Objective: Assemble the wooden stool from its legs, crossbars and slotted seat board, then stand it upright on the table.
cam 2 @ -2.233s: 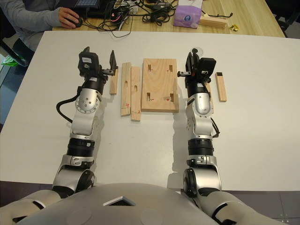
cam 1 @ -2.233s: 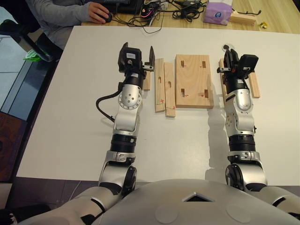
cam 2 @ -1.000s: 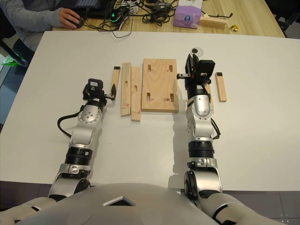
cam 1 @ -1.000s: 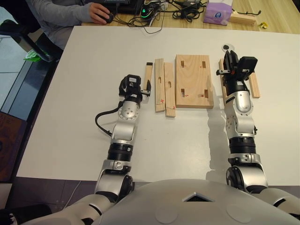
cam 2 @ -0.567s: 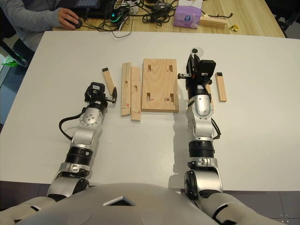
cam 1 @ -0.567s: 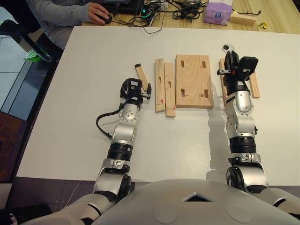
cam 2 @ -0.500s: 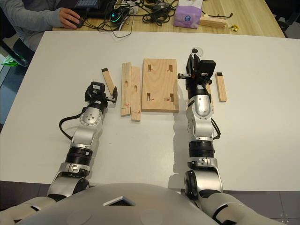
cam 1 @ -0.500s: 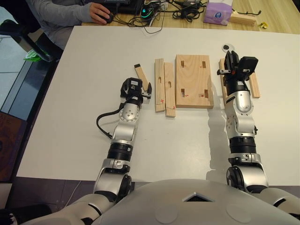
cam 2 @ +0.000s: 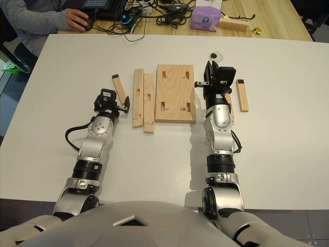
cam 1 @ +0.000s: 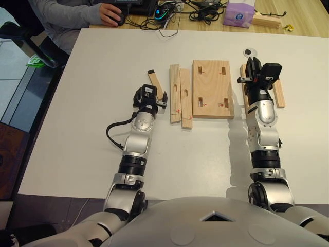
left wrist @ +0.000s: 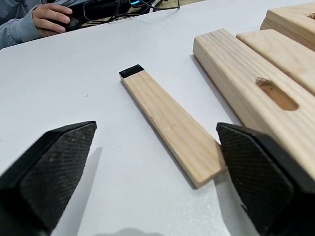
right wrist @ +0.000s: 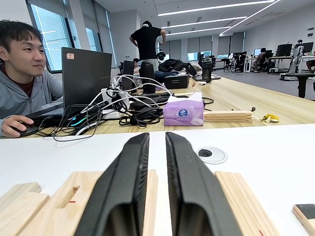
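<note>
the table (cam 1: 103, 77) carries the slotted seat board (cam 1: 211, 88) in the upper middle of the head view. a pair of long slotted pieces (cam 1: 175, 92) lies just left of it. the short crossbar (cam 1: 156, 85), left again, sits straight ahead of your left hand (left wrist: 156, 129), its long axis slanting up-left, black-tipped end farthest. that hand is spread wide astride the near end, one finger (left wrist: 256, 182) at its corner, gripping nothing. your right hand (right wrist: 156, 196), upper right, is pressed together and empty above another strip (cam 1: 243, 100).
</note>
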